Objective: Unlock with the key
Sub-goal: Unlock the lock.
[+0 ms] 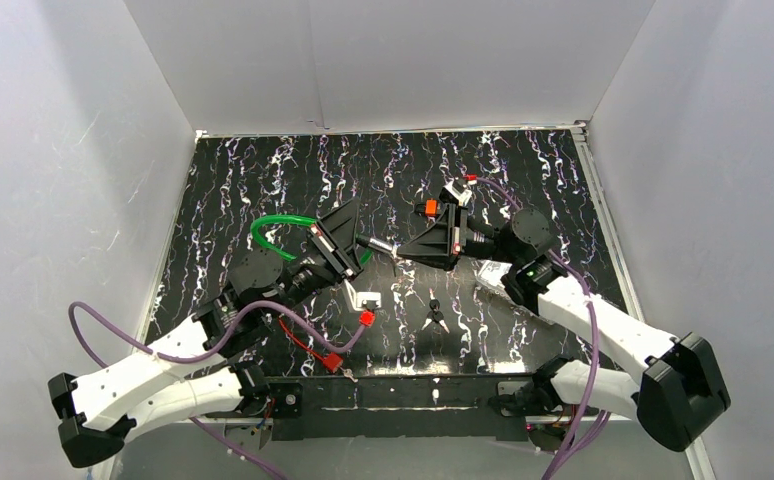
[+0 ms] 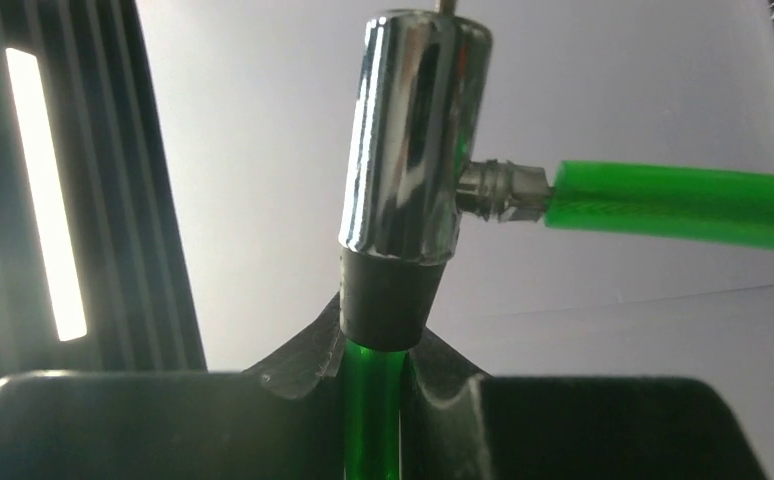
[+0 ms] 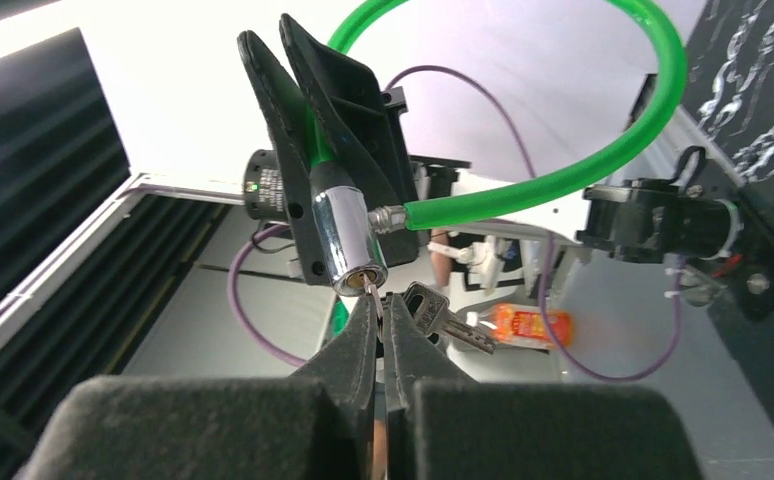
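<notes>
A cable lock with a chrome cylinder (image 1: pixel 377 245) and a green cable loop (image 1: pixel 268 228) is held above the table. My left gripper (image 1: pixel 335 243) is shut on it; in the left wrist view the jaws close on the green cable (image 2: pixel 373 400) under the cylinder (image 2: pixel 413 130). My right gripper (image 1: pixel 403 251) is shut on a key (image 3: pixel 376 305) whose blade tip sits in the cylinder's keyhole (image 3: pixel 364 276). A spare key (image 3: pixel 443 318) hangs beside the right gripper (image 3: pixel 383 310).
A small black key bunch (image 1: pixel 434 314) lies on the black marbled table (image 1: pixel 523 180). A white camera mount and a red-ended cable are on my left arm. White walls surround the table.
</notes>
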Controlling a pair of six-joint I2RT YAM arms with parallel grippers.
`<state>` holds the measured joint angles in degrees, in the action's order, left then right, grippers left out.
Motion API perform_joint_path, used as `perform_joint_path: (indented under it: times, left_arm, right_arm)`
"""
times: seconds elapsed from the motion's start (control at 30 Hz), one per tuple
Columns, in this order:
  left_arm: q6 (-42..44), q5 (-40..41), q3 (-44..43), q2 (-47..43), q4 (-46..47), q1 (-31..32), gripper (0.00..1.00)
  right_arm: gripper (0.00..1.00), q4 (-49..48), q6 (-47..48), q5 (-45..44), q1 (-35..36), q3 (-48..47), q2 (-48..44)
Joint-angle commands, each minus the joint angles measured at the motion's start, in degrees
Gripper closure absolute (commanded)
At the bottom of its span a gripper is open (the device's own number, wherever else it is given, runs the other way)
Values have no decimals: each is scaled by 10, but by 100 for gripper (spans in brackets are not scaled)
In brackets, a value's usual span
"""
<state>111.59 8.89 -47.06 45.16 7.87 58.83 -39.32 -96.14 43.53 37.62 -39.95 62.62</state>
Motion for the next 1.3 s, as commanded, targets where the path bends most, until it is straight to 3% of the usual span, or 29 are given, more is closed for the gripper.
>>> perform_joint_path:
  times: [0.0,0.47,0.5,0.6,0.7,0.83,1.13,1.27]
  left_arm:
    - [31,-141,20,3,36,26,100]
    - [43,-133,25,1,39,26,100]
    - [43,-132,25,1,38,26,100]
    - [40,-124,22,3,41,26,100]
    - [31,-113,18,3,41,26,100]
    - [1,-96,2,4,29,26,100]
    - [-127,-28,-81,32,-3,26,100]
    - [-278,9,-187,57,-68,26,100]
  right_arm:
    - [99,-177,-127,-50,7,0,23]
    - [97,-191,-170,-42,3,-12,30]
    - [91,-189,-172,-42,2,-13,29]
    - [51,-163,-170,-39,1,-14,22]
    - [34,-133,-159,-30,-7,-19,10]
    - [27,-84,-132,-6,-34,-37,-16]
    - [21,124,9,44,-144,-82,-83]
    - [19,345,234,14,-160,-149,-109]
